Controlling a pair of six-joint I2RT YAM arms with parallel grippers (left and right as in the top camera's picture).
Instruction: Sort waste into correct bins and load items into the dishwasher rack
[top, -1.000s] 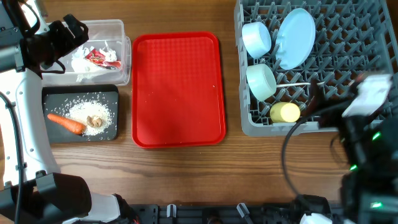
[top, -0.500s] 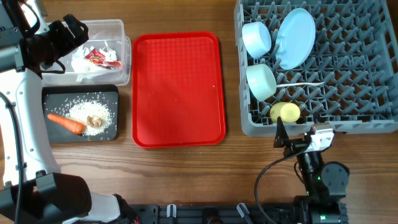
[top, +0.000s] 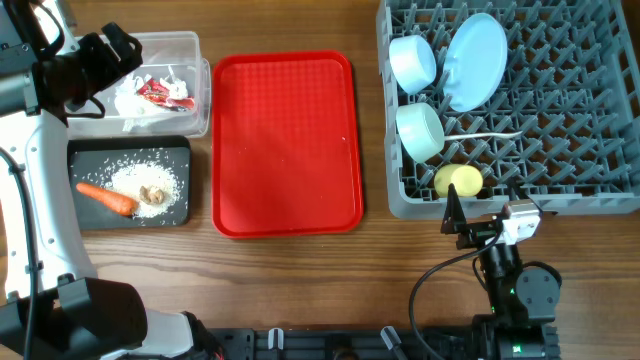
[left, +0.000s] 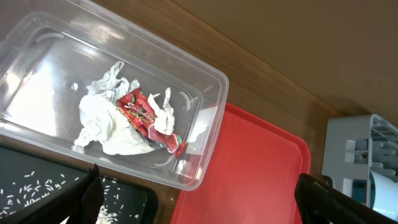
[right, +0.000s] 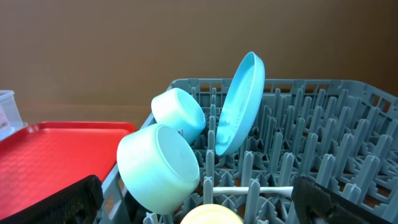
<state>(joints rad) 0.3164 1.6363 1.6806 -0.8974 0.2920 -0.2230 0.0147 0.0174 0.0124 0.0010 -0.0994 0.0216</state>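
Overhead alone shows the carrot (top: 105, 199); wrist views show left tool (left: 199, 196) and right tool (right: 198, 198) spread, empty.

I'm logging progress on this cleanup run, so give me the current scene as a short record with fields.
clear tub: holds crumpled tissue and red wrapper
black tray: holds carrot, rice, brown scraps
red tray: between the bins and the rack
rack: plate on edge, two blue bowls, yellow cup, spoon
left gripper: open, above the tub
right gripper: open, holding nothing, facing the rack
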